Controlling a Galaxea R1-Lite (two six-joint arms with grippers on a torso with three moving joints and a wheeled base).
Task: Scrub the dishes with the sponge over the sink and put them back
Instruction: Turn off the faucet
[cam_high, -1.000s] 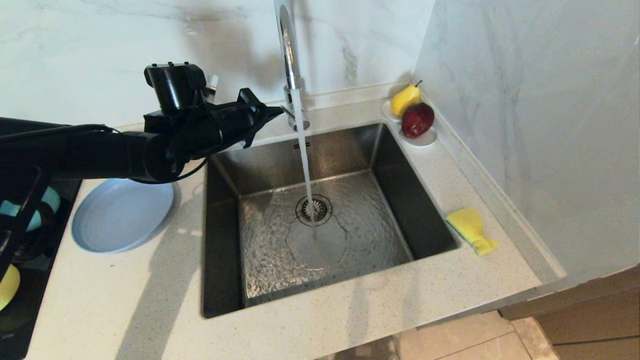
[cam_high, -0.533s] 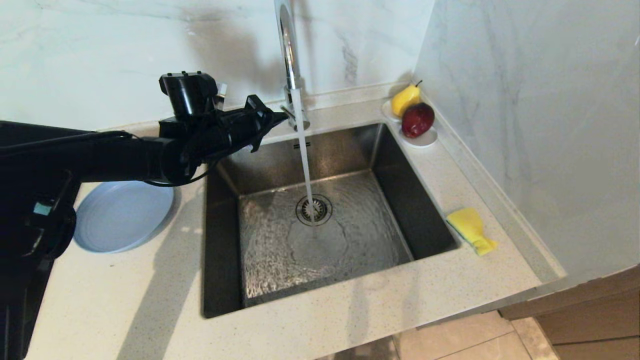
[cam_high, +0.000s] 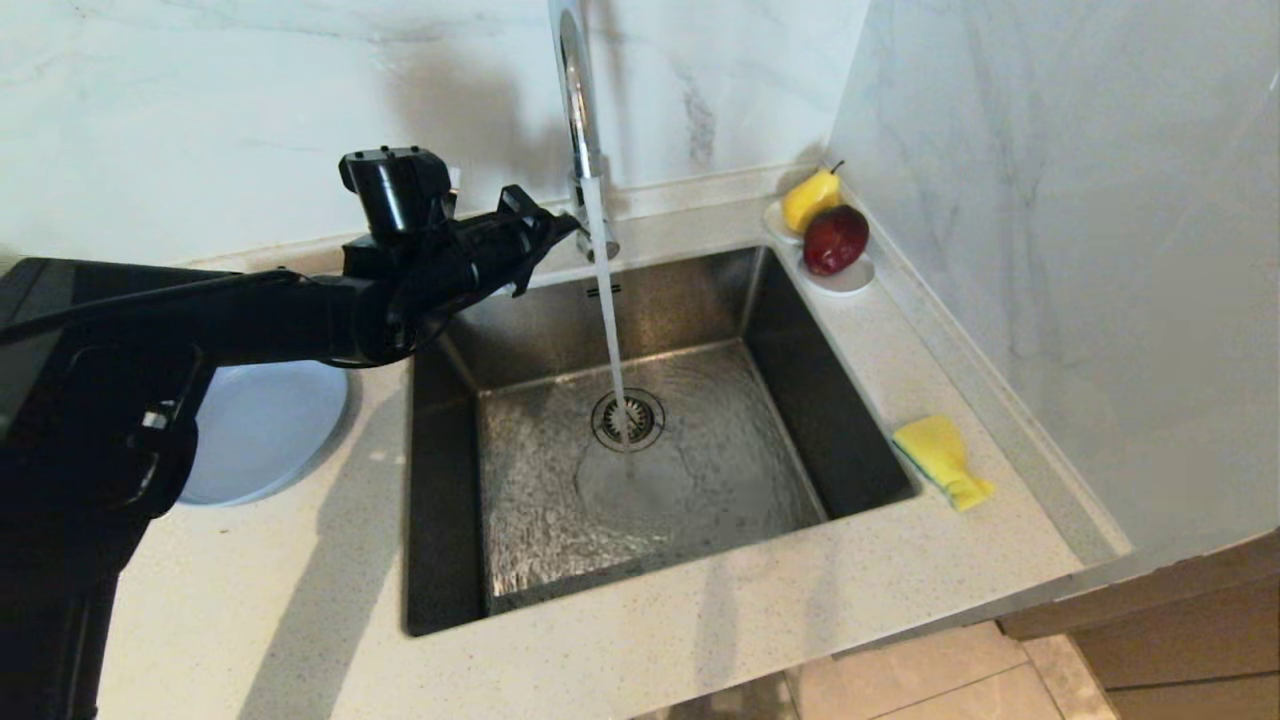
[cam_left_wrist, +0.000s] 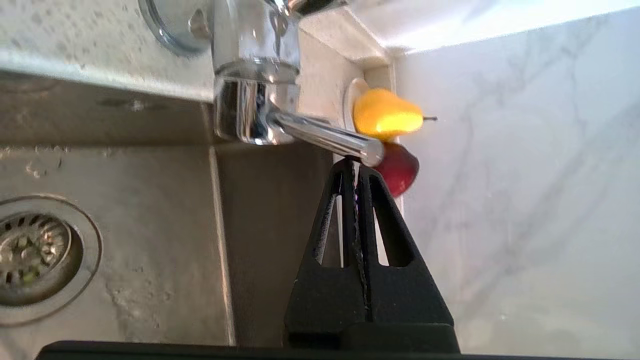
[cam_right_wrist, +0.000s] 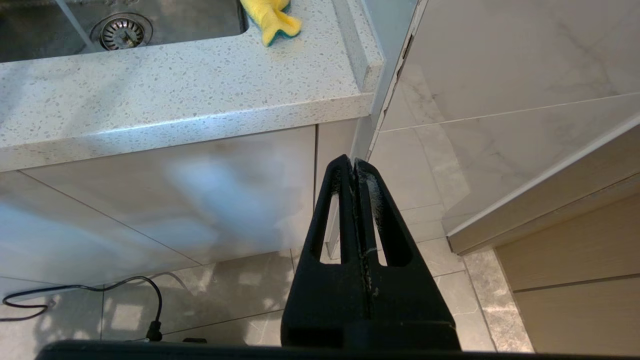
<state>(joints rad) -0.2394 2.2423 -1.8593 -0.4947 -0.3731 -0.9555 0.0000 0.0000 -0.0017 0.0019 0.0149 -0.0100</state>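
Sideways, sponge long axis along counter edge, left tool closed at faucet lever

right claw closed, below counter | sponge on countertop beside sink

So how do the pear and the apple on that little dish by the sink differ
The pear is yellow with a tapering neck and a visible stem; the apple is dark red, rounder and shows no stem in the head view. The pear sits deeper in the wall corner; the apple lies nearer the sink rim. Both share the small white dish, side by side, well away from the shut left gripper at the faucet handle.
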